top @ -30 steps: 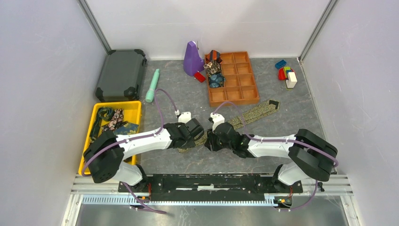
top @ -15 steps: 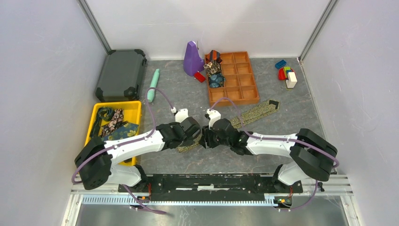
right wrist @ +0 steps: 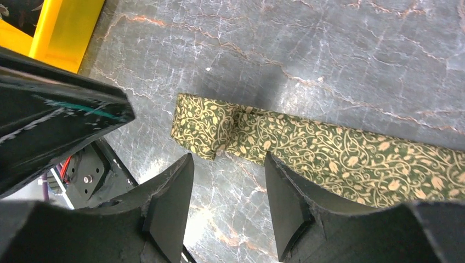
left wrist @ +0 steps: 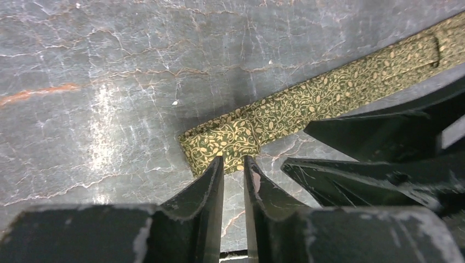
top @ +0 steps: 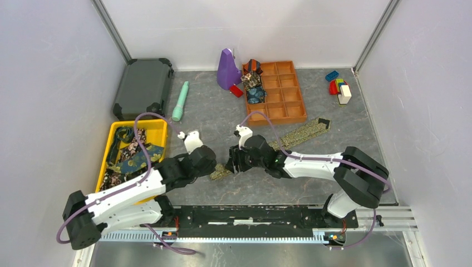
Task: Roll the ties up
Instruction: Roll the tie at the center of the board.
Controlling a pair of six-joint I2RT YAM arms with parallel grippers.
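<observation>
Diagonally the tie point(top: 300, 132) ran near-left to far-right, its folded near end just ahead of my left gripper point(left wrist: 233, 161), narrow and empty, and right gripper point(right wrist: 229, 159), half-spread, empty.

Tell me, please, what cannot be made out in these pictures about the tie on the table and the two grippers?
- Overhead view: the right gripper and left gripper cover part of the tie by its near end.
- Left wrist view: whether the left gripper's tips pinch the tie's edge or only touch it.
- Right wrist view: the frame edge cuts off the tie's far end.
</observation>
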